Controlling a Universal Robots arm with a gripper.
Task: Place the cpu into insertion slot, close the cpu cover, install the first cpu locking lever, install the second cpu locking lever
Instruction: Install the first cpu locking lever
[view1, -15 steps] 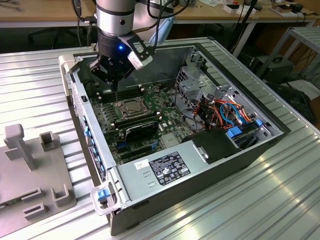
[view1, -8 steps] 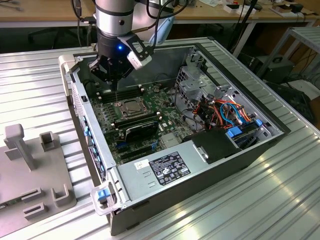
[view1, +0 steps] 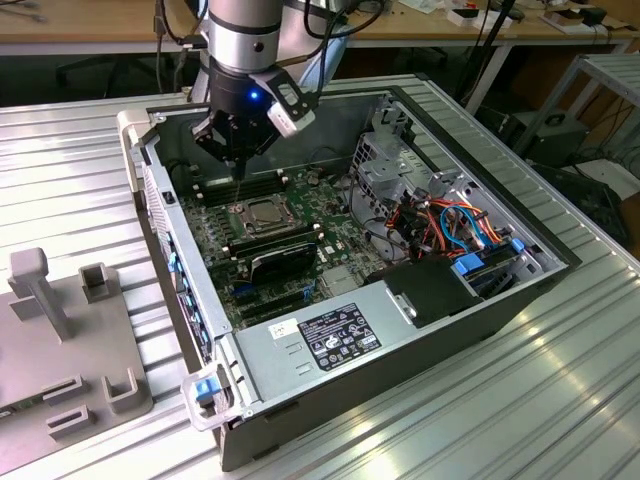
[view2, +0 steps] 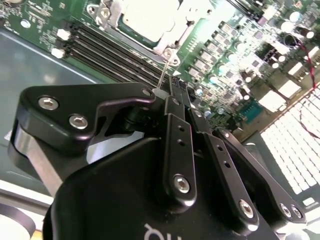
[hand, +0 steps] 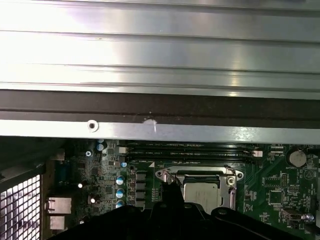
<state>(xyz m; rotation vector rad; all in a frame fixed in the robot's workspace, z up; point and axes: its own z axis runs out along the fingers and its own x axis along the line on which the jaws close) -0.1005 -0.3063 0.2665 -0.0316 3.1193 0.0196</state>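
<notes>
The cpu lies flat in the insertion slot on the green motherboard, its silvery top showing in both wrist views. The cpu cover lies down around it as a thin metal frame. A thin wire locking lever stands up from the socket's corner to my fingertips; in the exterior view the lever is a fine upright line. My gripper hangs just above the socket's far left corner. In the second wrist view the gripper is shut on the lever's end.
The open computer case lies on a ribbed metal table. Memory slots run beside the socket, near the case wall. A black card, a power supply, a drive cage and cables surround it. A grey fixture stands outside.
</notes>
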